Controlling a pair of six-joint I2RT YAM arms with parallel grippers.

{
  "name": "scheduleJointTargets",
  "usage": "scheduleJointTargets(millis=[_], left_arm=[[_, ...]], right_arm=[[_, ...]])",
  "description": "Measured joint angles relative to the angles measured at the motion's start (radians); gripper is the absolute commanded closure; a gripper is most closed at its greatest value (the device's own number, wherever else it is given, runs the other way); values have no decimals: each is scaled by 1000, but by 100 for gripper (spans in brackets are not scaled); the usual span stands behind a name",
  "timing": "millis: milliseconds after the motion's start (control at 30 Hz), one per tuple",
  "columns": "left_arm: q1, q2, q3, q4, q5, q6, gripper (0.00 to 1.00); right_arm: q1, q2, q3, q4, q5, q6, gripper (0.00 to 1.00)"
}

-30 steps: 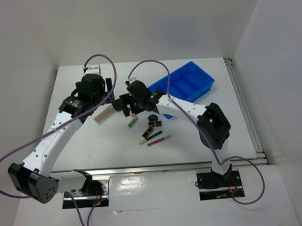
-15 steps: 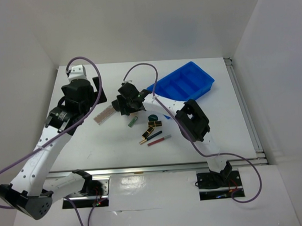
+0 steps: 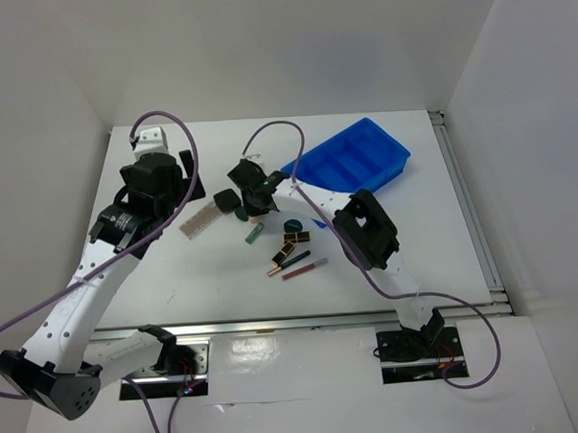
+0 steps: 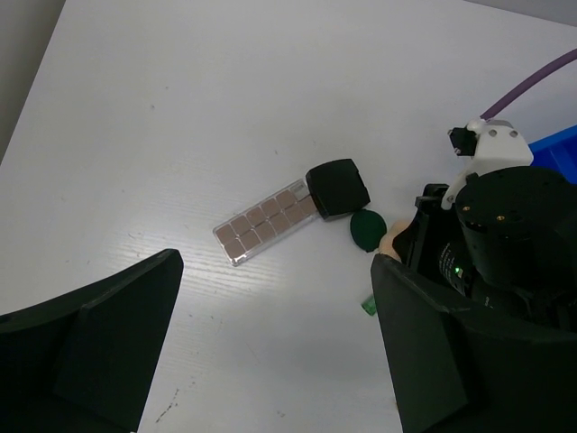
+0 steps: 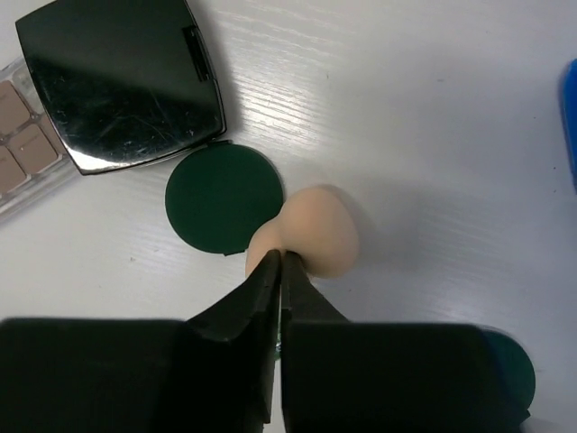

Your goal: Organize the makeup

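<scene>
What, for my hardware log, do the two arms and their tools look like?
The left arm and right arm have white links, bulky black joint housings and trailing purple cables. The left tool has broad black fingers; the right tool has black fingers tapering to thin tips.

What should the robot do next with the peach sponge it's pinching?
Probably lift it straight up a little. The right gripper is shut on the beige sponge, which lies against the dark green disc beside the black compact. Rising first should avoid dragging those before heading for the blue tray.
</scene>
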Motion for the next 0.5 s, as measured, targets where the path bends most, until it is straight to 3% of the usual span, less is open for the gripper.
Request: scheduleJointTargets(millis=[500], left_arm=[[0, -10, -8, 16, 11, 6, 0]], right_arm=[[-12, -114, 0, -12, 20, -32, 100]])
